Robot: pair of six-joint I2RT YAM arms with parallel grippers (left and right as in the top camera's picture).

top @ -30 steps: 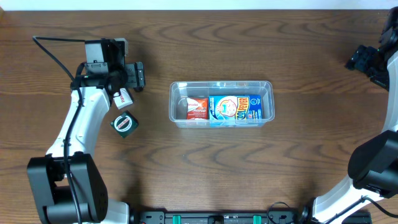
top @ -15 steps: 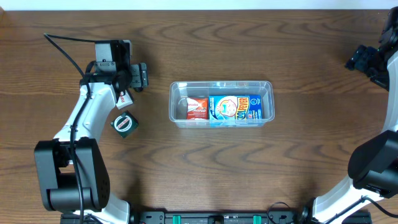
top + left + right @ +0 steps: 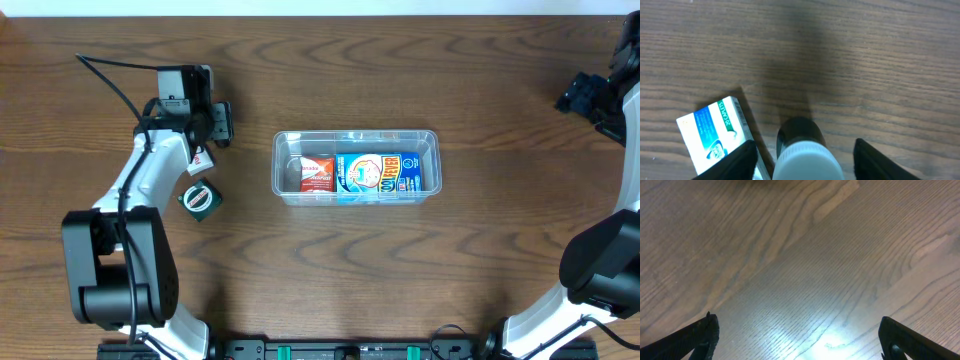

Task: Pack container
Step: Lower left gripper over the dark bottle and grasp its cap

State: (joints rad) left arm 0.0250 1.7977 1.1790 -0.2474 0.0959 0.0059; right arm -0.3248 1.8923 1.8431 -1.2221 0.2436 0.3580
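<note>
The clear container (image 3: 430,140) sits mid-table and holds a red box (image 3: 317,173) and a larger blue box (image 3: 378,174). My left gripper (image 3: 213,123) is left of it, low over the table. In the left wrist view a dark bottle with a white cap (image 3: 807,162) stands between the fingers of this gripper (image 3: 805,145), with a gap on each side. A white and blue caplet box (image 3: 712,135) lies just outside the left finger. Far right, my right gripper (image 3: 590,95) is open over bare wood, and its wrist view shows the same gripper (image 3: 800,330) holding nothing.
A small white and red box (image 3: 199,159) lies just below the left gripper. A dark green item with a white round top (image 3: 200,199) lies nearer the front. The left arm's black cable (image 3: 105,75) loops over the table's back left.
The left jaws have narrowed around the bottle. The left wrist has shifted slightly to the right. The right arm has not moved.
</note>
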